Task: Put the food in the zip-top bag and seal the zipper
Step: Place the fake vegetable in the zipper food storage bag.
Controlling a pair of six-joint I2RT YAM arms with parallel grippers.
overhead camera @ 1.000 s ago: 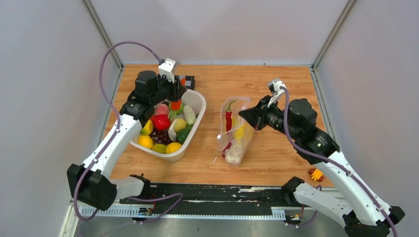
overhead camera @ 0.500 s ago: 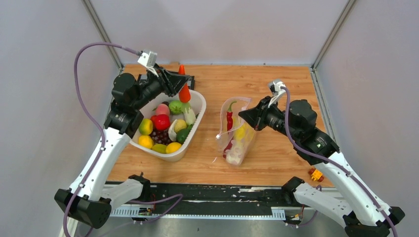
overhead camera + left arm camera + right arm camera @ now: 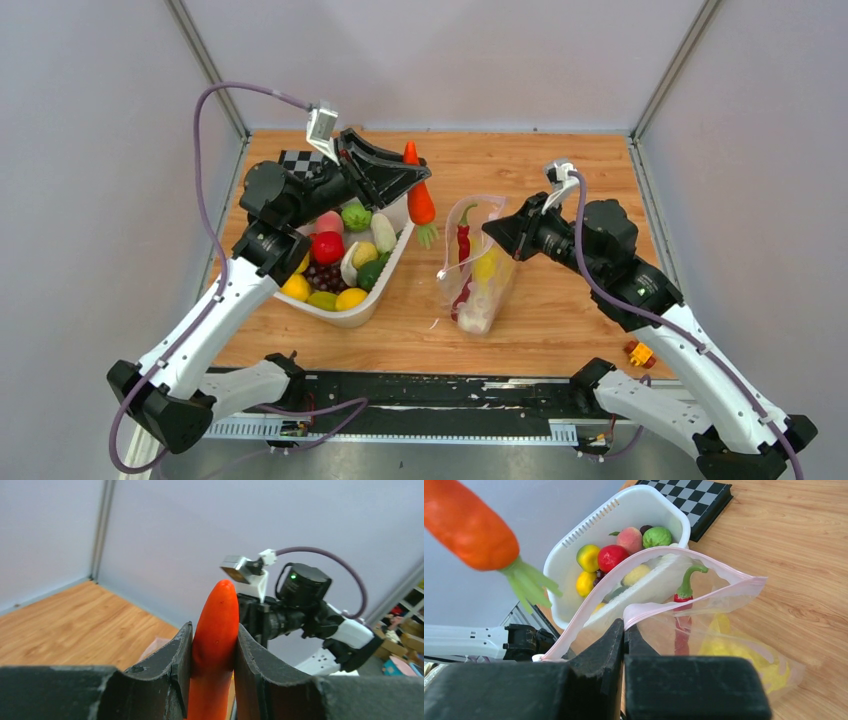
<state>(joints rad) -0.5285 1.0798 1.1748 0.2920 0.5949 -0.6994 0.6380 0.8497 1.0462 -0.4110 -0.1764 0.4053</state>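
Wood surface (image 3: 570, 170), grey walls (image 3: 450, 60) round it. L tool (image 3: 412, 180) is clamped on the carrot (image 3: 421, 205), which hangs in the air btwn basket (image 3: 335, 315) and bag (image 3: 500, 275), green top down. R tool (image 3: 624, 630) is pinched tight on the near lip of the bag's mouth, right at the zipper (image 3: 704, 594); the mouth gapes open. I see a chili (image 3: 462, 240) and cabbage (image 3: 480, 297) inside the bag. Other food (image 3: 327, 247) sits in the basket.
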